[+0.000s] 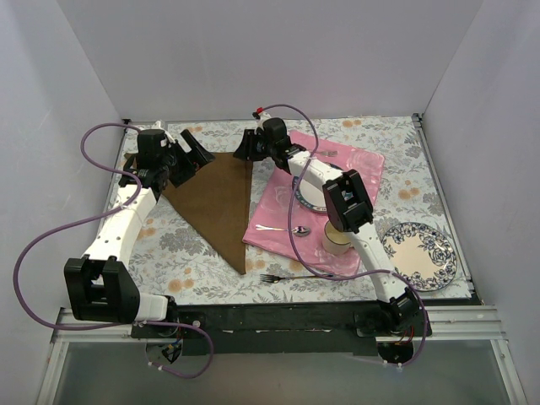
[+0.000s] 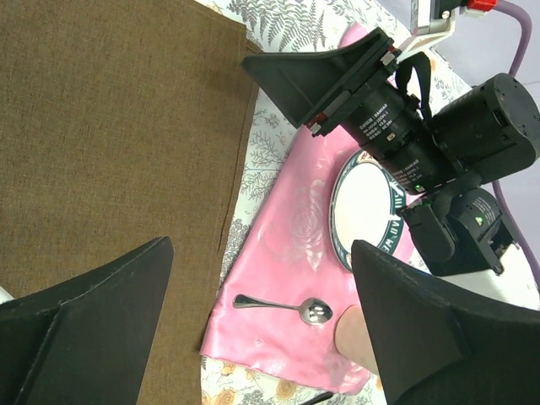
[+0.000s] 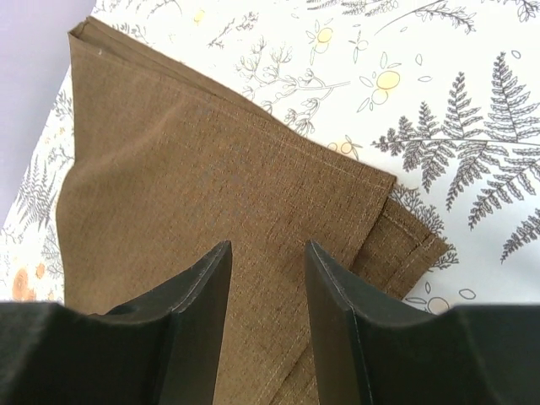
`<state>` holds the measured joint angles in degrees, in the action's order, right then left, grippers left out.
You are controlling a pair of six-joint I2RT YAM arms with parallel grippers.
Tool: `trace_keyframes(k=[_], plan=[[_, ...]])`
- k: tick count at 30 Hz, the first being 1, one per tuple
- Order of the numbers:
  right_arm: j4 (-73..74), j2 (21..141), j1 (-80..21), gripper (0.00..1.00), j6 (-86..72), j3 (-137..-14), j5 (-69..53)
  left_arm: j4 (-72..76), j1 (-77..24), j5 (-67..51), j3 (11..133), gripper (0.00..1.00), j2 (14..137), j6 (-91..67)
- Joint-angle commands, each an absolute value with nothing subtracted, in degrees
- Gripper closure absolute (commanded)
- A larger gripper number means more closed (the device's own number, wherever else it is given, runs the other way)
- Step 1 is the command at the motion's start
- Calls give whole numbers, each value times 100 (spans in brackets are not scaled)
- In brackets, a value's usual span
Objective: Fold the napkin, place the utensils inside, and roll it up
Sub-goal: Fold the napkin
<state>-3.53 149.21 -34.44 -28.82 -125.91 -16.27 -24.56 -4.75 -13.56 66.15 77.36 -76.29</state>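
Observation:
The dark brown napkin [image 1: 221,202] lies folded into a triangle on the floral tablecloth, its point toward the near edge. My left gripper [image 1: 191,155] is open and empty over the napkin's far left part. My right gripper [image 1: 248,145] is open and empty over its far right corner. In the right wrist view the fingers [image 3: 202,278] hover just above the napkin [image 3: 194,169], where two layered corners show. In the left wrist view the napkin [image 2: 110,126] fills the left side. A silver fork [image 1: 283,277] lies near the front edge. A spoon [image 1: 285,229] lies on the pink cloth [image 2: 287,219].
The pink cloth [image 1: 354,164] lies right of the napkin, with a plate [image 1: 305,201] and a beige cup [image 1: 336,240] on it under my right arm. A blue-patterned plate [image 1: 419,255] sits at the front right. Grey walls enclose the table.

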Motion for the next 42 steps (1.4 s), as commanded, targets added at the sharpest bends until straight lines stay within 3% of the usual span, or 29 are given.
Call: trace_keyframes(k=[1, 15, 30, 42], plan=[[-844, 15108, -3358, 52, -3094, -12876, -1661, -2540, -527, -1450, 6697, 13, 7567, -7532], [-835, 15354, -3243, 52, -3269, -12815, -1705, -2522, -571, -1406, 6715, 13, 7664, -7497], [-1195, 15662, -3252, 61, -3858, -12814, -1933, -2531, -580, -1415, 6741, 13, 7655, -7497], [-1695, 15636, -3269, 87, -4148, -12894, -2030, -2522, -580, -1362, 6697, 13, 7690, -7506]])
